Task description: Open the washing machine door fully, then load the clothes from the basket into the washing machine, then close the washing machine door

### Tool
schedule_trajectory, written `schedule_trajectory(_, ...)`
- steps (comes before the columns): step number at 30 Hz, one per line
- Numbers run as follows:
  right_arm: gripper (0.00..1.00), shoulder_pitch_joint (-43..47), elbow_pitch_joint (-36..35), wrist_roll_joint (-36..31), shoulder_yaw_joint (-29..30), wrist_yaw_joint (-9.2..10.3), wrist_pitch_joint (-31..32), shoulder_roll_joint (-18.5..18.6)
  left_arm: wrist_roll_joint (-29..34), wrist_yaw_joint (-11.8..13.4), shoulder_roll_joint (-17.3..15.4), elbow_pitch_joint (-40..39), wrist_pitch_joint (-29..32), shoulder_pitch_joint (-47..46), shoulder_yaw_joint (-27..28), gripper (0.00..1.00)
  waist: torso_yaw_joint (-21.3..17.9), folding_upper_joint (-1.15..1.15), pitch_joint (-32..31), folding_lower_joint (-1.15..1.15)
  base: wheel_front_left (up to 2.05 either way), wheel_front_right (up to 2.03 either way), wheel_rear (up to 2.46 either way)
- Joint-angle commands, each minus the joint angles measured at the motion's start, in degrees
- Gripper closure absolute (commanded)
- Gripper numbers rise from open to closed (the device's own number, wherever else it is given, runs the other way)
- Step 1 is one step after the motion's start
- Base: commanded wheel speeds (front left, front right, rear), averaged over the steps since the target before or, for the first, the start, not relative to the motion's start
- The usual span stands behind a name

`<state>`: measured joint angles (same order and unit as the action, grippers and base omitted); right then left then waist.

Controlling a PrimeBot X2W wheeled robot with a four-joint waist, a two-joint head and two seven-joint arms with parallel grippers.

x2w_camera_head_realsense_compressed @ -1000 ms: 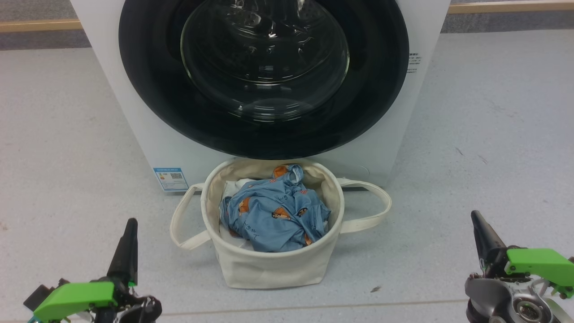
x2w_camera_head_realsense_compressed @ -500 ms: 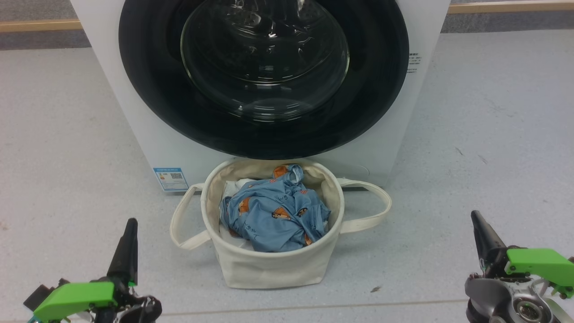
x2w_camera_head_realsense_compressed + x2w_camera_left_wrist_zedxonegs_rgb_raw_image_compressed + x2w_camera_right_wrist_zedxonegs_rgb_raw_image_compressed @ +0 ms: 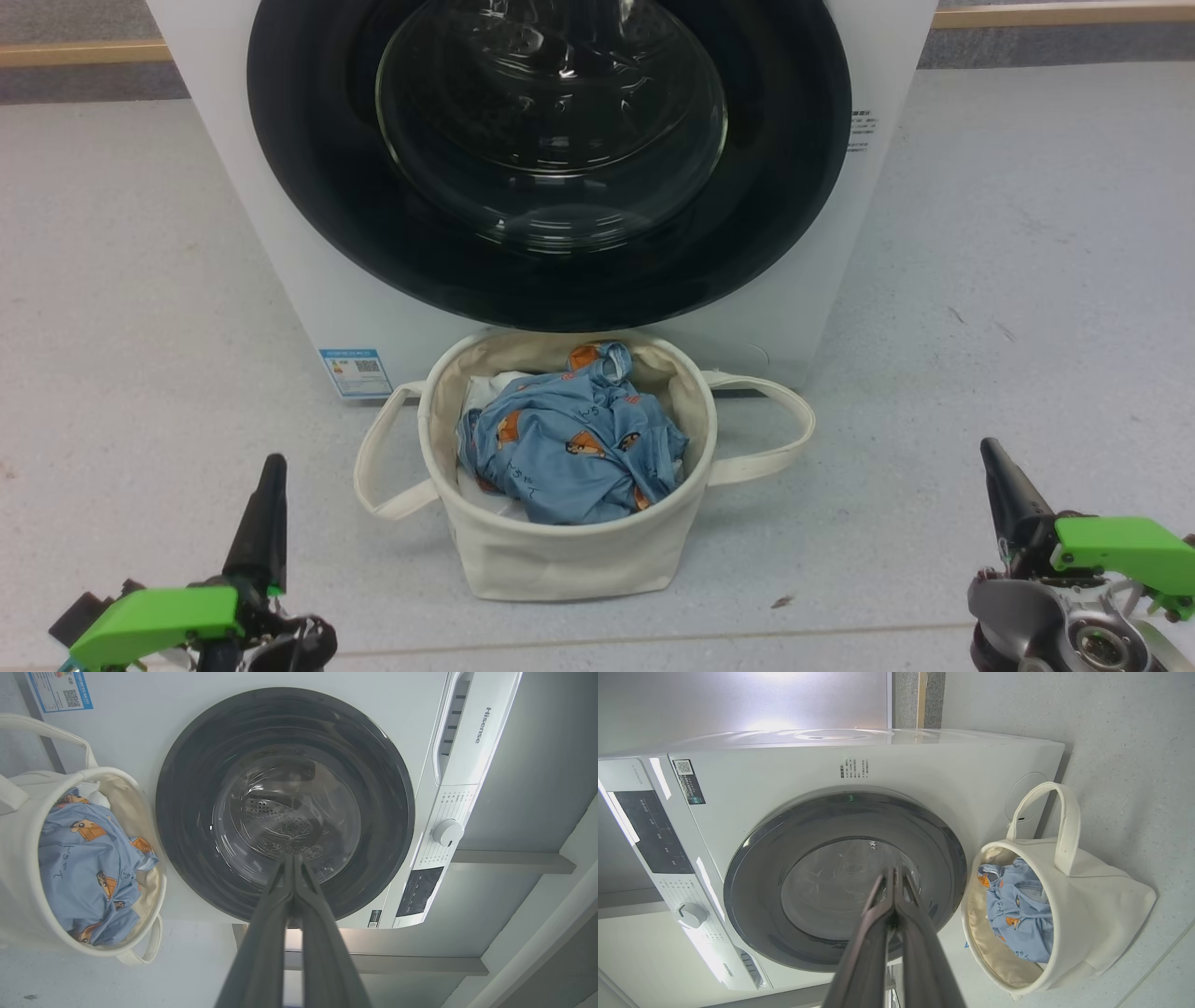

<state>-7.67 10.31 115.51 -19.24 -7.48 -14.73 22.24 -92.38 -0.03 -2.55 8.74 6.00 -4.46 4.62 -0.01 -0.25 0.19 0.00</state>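
Note:
The white washing machine [image 3: 280, 243] stands straight ahead, its round black-rimmed door [image 3: 551, 159] shut flat against the front. Before it on the floor sits the cream basket [image 3: 560, 551] with the light blue clothes [image 3: 569, 448] piled inside over a bit of white fabric. My left gripper [image 3: 271, 467] is low at the left, shut and holding nothing, well clear of the basket. My right gripper [image 3: 988, 450] is low at the right, also shut and empty. Both wrist views look along closed fingers toward the door [image 3: 285, 807] [image 3: 845, 877], with the basket [image 3: 23, 858] [image 3: 1101, 905] beside it.
Grey speckled floor [image 3: 1008, 280] spreads on both sides of the machine. The basket's two loop handles [image 3: 775, 429] stick out left and right. The machine's control panel and knob [image 3: 447, 832] sit above the door. A skirting strip [image 3: 1064, 14] runs along the back wall.

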Motion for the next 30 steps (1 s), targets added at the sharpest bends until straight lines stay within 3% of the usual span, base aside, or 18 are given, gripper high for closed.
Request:
schedule_trajectory(1, 1.00, -0.8, -1.8, -0.1, -0.4, -0.01, -0.3, 1.5, 0.2, -0.4, -0.3, -2.3, 0.4, -1.2, 2.0, 1.00, 0.0, 0.00, 0.0, 0.00, 0.00, 0.00, 0.00)
schedule_trajectory(6, 1.00, -0.8, -1.8, -0.1, -0.4, -0.01, -0.3, 1.5, 0.2, -0.4, -0.3, -2.3, 0.4, -1.2, 2.0, 1.00, 0.0, 0.00, 0.0, 0.00, 0.00, 0.00, 0.00)
schedule_trajectory(7, 0.00, 0.0, 0.4, 0.0, -0.1, -0.01, 0.0, -0.1, 0.0, 0.0, 0.0, 0.4, 0.0, 0.0, -0.1, 0.00, 0.0, 0.00, 0.0, 0.00, 0.00, 0.00, 0.00)
schedule_trajectory(8, 0.00, 0.1, 0.9, 0.0, -0.3, -0.01, 0.0, -0.4, 0.0, 0.0, 0.0, 1.1, -0.1, 0.1, -0.1, 0.00, 0.0, 0.00, 0.0, 0.00, 0.00, 0.00, 0.00)
schedule_trajectory(9, 1.00, 0.3, 1.6, 0.0, -0.5, -0.01, 0.0, -0.7, 0.0, 0.1, 0.1, 1.9, -0.1, 0.3, -0.1, 1.00, 0.0, 0.00, 0.0, 0.00, 0.00, 0.00, 0.00)
schedule_trajectory(10, 0.00, 1.0, 2.5, 0.0, -0.9, -0.01, 0.0, -1.2, 0.0, 0.1, 0.2, 3.1, -0.1, 1.0, -0.2, 0.00, 0.0, 0.00, 0.0, 0.00, 0.00, 0.00, 0.00)
schedule_trajectory(30, 0.00, -1.3, 2.2, -3.0, 1.4, -0.01, 0.9, -3.1, 1.2, 0.0, -1.0, 4.7, -1.2, -1.9, 0.1, 0.00, 0.7, 0.04, -0.2, 0.00, 0.00, 0.00, 0.00)
